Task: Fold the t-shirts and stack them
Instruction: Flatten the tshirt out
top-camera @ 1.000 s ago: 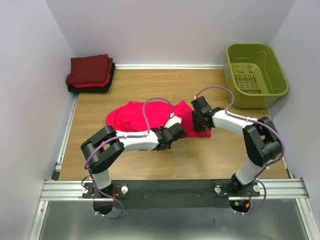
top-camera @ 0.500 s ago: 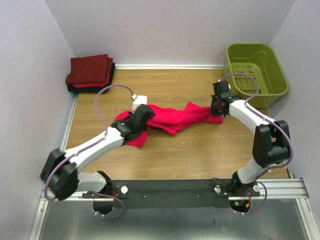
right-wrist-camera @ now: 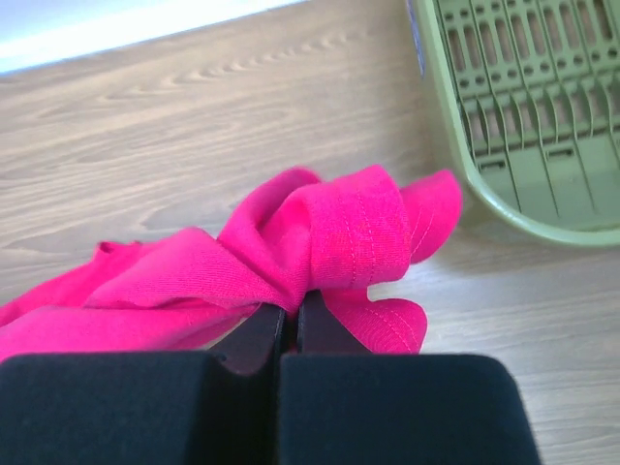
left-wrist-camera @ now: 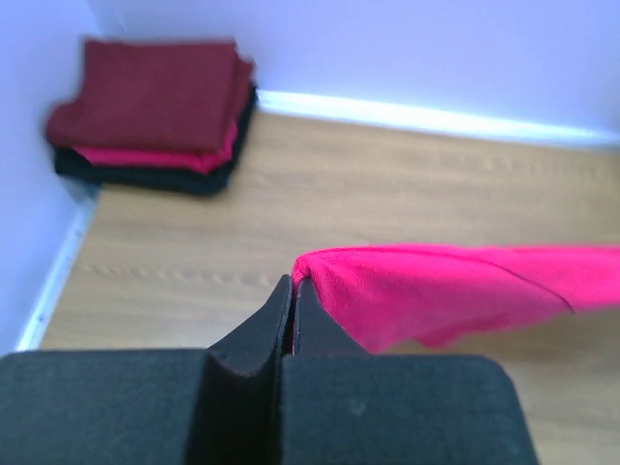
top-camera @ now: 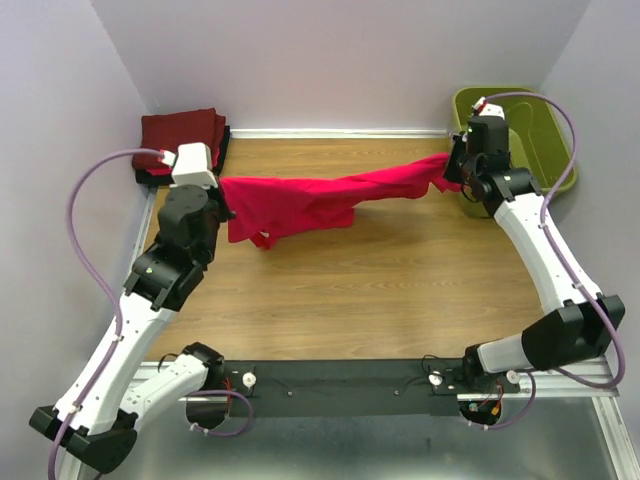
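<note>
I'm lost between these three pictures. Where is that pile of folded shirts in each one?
Top external: the folded stack lies in the far left corner of the table, against the wall, at the picture's upper left.
Left wrist: the same stack is at upper left, beside the wall.
Right wrist: not in it.
Shared landmark: the pink t-shirt shows in all three, stretched across the middle from above, lower right for the left wrist, centre for the right wrist.
</note>
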Robot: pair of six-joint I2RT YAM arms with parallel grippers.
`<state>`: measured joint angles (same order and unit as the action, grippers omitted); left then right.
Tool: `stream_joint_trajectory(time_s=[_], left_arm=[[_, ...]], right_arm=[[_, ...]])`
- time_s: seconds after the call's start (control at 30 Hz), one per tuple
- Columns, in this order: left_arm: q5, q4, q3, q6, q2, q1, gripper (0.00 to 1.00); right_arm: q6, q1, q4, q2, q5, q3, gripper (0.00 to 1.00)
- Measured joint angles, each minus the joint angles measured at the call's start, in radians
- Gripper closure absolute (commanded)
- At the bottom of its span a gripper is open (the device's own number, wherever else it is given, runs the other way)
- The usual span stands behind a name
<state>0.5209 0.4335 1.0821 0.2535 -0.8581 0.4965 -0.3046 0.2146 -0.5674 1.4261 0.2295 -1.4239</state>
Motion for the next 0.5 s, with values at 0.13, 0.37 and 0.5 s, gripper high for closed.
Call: stream_joint_trajectory(time_s=[0.13,0.37,0.5], left_arm=[[0.032,0.013,0.103,-0.022,-0.009,-0.020,1.00],[0.063,-0.048,0.127,-0.100,0.024,-0.048,1.00],[0.054,-0.093,0.220,-0.116,-0.109,-0.116,1.00]], right_arm=[[0.021,0.000,-0.011,-0.050,-0.020,-0.016,0.99],[0.058,0.000,-0.023,-0.079,-0.093,-0.081,0.99],[0.059,0.000,-0.027,0.013,-0.107,-0.198,0.99]])
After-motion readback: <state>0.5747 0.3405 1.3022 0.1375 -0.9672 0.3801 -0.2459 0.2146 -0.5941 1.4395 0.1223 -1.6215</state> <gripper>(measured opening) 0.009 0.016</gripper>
